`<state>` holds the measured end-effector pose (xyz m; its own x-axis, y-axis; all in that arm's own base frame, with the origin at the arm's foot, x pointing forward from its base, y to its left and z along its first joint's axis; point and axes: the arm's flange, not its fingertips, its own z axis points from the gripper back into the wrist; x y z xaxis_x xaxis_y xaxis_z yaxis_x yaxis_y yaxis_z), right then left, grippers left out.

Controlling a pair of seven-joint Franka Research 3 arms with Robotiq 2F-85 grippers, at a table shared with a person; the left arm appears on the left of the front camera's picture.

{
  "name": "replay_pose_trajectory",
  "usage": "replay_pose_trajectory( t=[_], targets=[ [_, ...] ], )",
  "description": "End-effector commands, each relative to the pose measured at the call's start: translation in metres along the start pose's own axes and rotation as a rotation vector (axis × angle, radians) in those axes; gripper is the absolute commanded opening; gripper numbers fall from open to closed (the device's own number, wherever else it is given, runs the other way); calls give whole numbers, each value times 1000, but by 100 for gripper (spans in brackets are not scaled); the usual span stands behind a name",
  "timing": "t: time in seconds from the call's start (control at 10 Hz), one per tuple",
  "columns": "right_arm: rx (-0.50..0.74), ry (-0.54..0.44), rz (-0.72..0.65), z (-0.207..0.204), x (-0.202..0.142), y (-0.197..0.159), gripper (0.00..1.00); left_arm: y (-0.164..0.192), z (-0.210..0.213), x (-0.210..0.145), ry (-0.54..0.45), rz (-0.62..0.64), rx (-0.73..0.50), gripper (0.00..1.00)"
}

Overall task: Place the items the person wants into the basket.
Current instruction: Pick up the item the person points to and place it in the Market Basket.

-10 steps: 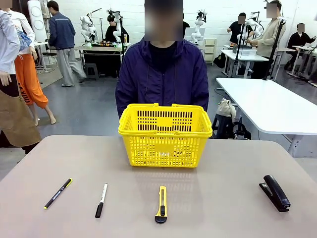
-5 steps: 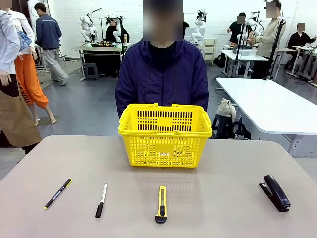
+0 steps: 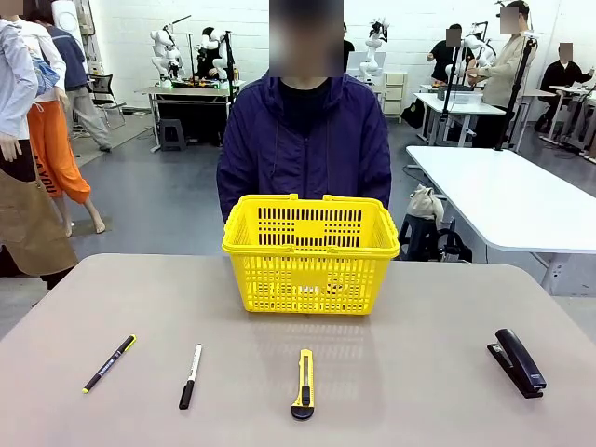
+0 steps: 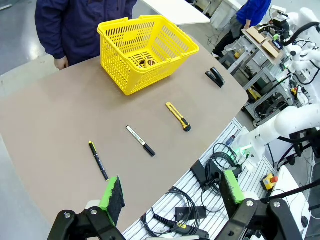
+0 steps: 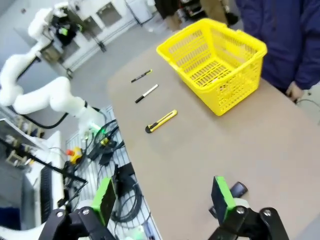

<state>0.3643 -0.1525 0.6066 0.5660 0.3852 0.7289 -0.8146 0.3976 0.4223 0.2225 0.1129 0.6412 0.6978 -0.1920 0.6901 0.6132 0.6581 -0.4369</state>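
Though glimpsed through basket (image 4: 116,70) slots, dark item (image 4: 144,62) inside unclear.

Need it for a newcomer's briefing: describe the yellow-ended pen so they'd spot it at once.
Start at the yellow basket mid-table. Nearer the robot, the pen lies farthest toward its left. It is slim and black with a yellow end; the marker next to it is white with a black cap.

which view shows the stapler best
The front view: the stapler lies whole and near, nothing in front of it. The left wrist view shows it whole but small and far; the right wrist view shows just its dark ends, either side of a gripper finger.
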Motion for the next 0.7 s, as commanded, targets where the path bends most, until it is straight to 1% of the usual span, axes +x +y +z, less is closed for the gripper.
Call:
replay_pose_trajectory(
  t=[0.0, 0.3, 0.4, 0.5, 0.6],
  targets=[
    [-69, -21, -32, -19, -9, 17, 100, 1, 1, 0, -5, -14, -12, 100],
    [-95, -29, -56, -8, -18, 30, 100, 1, 1, 0, -5, -14, -12, 100],
    [-91, -12, -39, -7, -18, 35, 100, 1, 1, 0, -5, -14, -12, 100],
    [-72, -30, -26, -7, -12, 26, 100, 1, 1, 0, -5, -14, -12, 100],
    [-72, -30, -26, -7, -12, 26, 100, 1, 1, 0, -5, -14, -12, 100]
  ],
)
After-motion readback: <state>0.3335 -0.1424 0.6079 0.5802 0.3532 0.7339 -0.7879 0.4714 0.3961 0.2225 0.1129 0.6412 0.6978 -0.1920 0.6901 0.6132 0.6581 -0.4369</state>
